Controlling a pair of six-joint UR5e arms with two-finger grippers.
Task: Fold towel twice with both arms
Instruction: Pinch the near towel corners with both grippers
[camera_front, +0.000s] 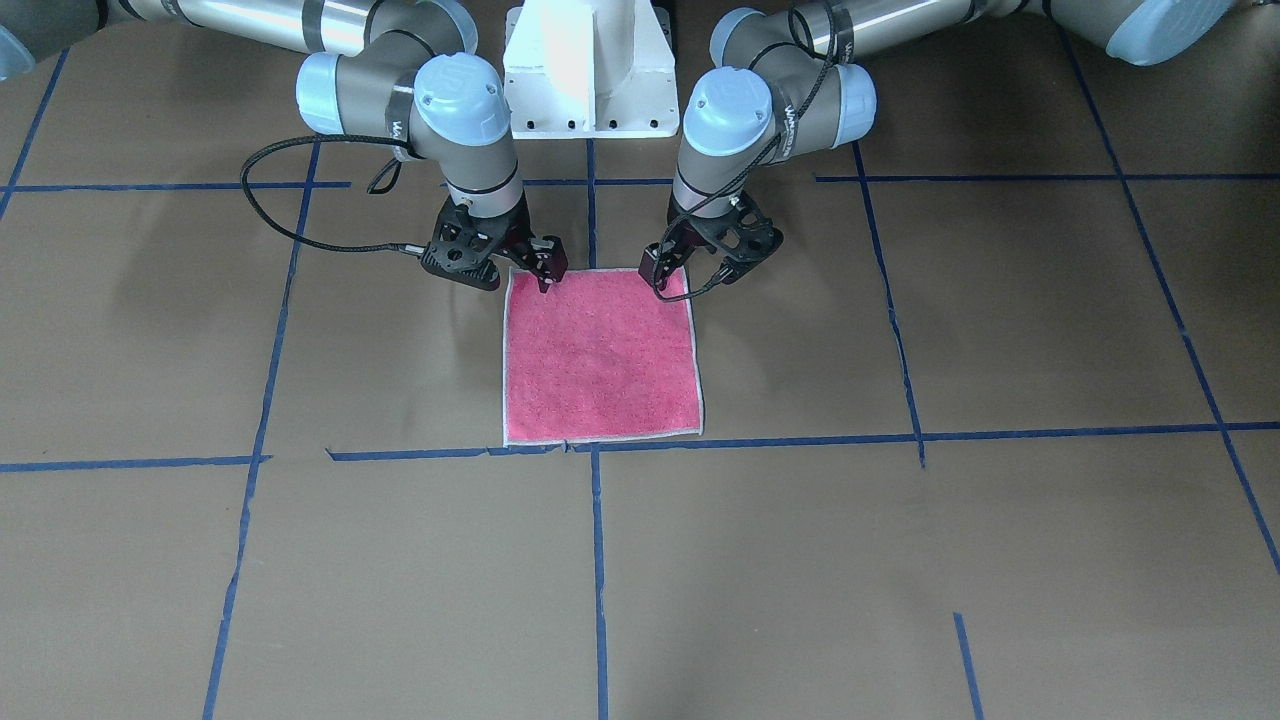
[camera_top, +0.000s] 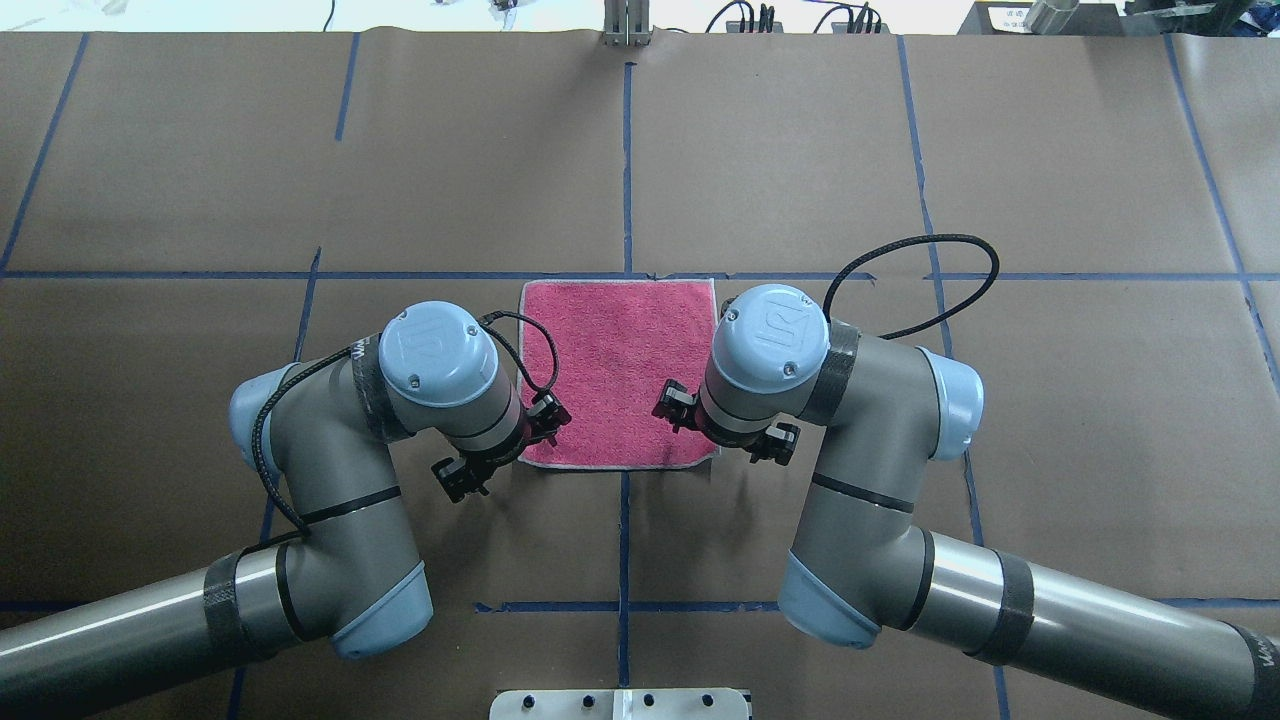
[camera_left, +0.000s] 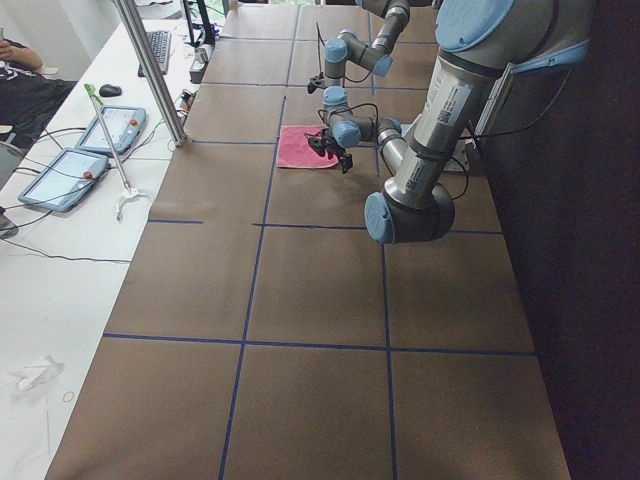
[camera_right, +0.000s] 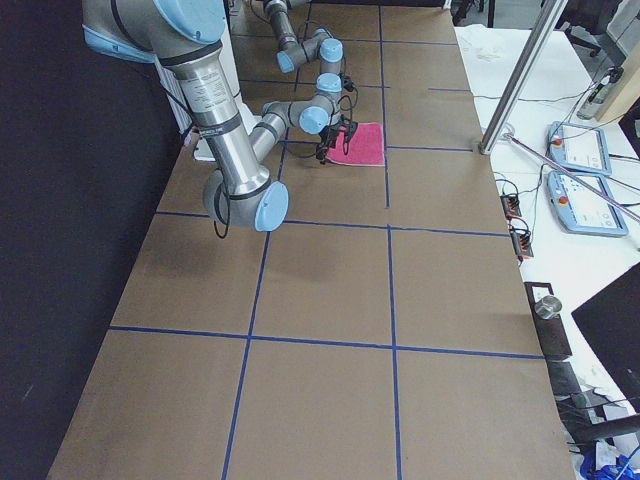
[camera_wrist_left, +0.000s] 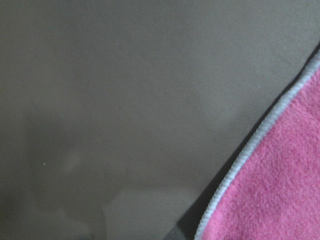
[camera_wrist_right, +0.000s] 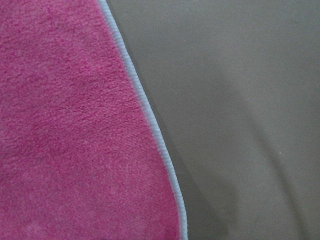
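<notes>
The towel (camera_front: 600, 355) lies flat, pink face up, with its pale edging all round; it also shows in the overhead view (camera_top: 620, 370). My right gripper (camera_front: 546, 280) is just above the towel's robot-side edge near one corner, its fingertips wide apart. My left gripper (camera_front: 659, 284) is down on the same edge near the other corner, fingertips also wide apart. In the overhead view both grippers are seen beside their wrists. The left wrist view shows the towel's edge (camera_wrist_left: 260, 135), and the right wrist view shows it too (camera_wrist_right: 145, 115); in both the edge is slightly raised over a shadow, and no fingers show.
Brown paper with blue tape lines (camera_front: 600, 560) covers the table. The white pedestal base (camera_front: 590, 70) stands just behind the towel. Tablets (camera_left: 70, 170) and a metal post (camera_left: 150, 70) stand at the operators' side.
</notes>
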